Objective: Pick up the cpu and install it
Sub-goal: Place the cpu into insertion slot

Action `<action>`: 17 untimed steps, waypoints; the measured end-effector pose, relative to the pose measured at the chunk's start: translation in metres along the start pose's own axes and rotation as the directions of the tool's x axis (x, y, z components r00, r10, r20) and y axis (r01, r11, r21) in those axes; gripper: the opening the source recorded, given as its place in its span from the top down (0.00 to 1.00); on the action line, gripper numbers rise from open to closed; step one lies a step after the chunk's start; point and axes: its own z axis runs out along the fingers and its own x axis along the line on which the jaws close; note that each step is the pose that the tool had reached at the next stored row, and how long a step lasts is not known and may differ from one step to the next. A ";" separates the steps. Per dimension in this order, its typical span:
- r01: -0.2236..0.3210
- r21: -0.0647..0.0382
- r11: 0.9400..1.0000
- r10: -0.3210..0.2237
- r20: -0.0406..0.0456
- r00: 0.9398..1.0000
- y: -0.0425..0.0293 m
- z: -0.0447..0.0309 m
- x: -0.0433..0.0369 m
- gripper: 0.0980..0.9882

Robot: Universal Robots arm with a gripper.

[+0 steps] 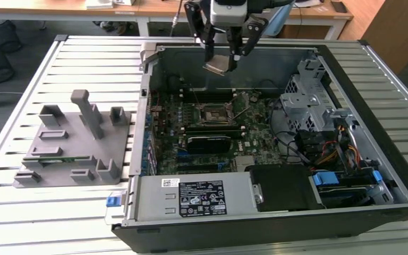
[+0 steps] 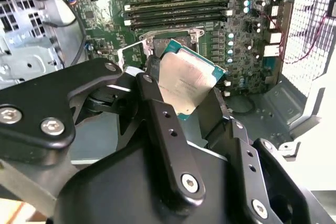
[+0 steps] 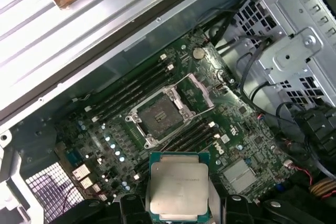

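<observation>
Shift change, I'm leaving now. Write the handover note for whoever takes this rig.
Gripper: shut on the cpu.
Cpu: held in the air over the open computer case, tilted in the exterior view, touching nothing else.
Socket on the motherboard: empty.
Done: the pickup.
Left: the cpu is not yet seated in the socket.
</observation>
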 end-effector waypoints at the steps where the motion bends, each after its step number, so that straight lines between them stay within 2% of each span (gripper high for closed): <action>1: -0.018 0.001 1.000 0.018 0.001 1.000 0.0000 0.0002 0.0000 0.52; 4: -0.072 0.003 0.997 0.072 0.002 0.997 0.0000 0.0008 0.0000 0.52; 5: -0.106 0.004 0.994 0.106 0.003 0.994 0.0000 0.0011 0.0000 0.52; 8: -0.160 0.006 0.987 0.159 0.005 0.987 0.0000 0.0017 0.0000 0.52; 9: -0.194 0.007 0.981 0.194 0.006 0.981 0.0000 0.0021 0.0001 0.52; 14: -0.277 0.010 0.961 0.277 0.009 0.961 -0.0001 0.0027 0.0001 0.52; 17: -0.328 0.011 0.944 0.328 0.011 0.945 -0.0001 0.0031 0.0001 0.52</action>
